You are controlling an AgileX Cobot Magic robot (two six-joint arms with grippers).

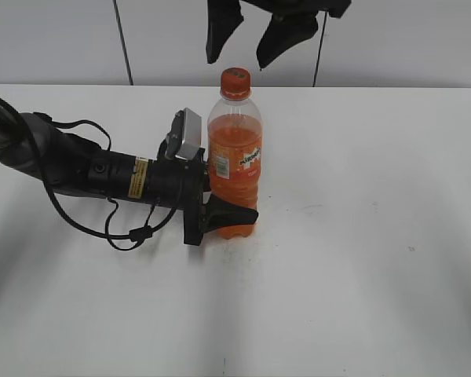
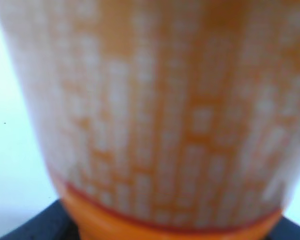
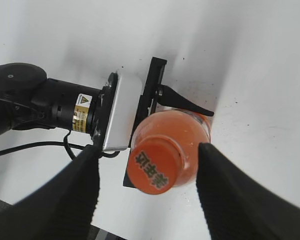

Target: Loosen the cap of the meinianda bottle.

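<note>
The meinianda bottle [image 1: 235, 157] stands upright on the white table, full of orange drink, with its orange cap [image 1: 235, 80] on top. My left gripper [image 1: 224, 216] is shut on the bottle's lower body from the left. In the left wrist view the bottle's label [image 2: 155, 115] fills the frame, blurred. My right gripper [image 1: 247, 43] hangs open just above the cap. In the right wrist view its two black fingers [image 3: 147, 192] straddle the cap [image 3: 156, 169], which shows dark markings, without touching it.
The left arm [image 1: 94, 169] lies low across the table's left side with a loose black cable [image 1: 133, 234] beside it. The white table [image 1: 361, 236] stretches to the right and front. A grey wall stands behind.
</note>
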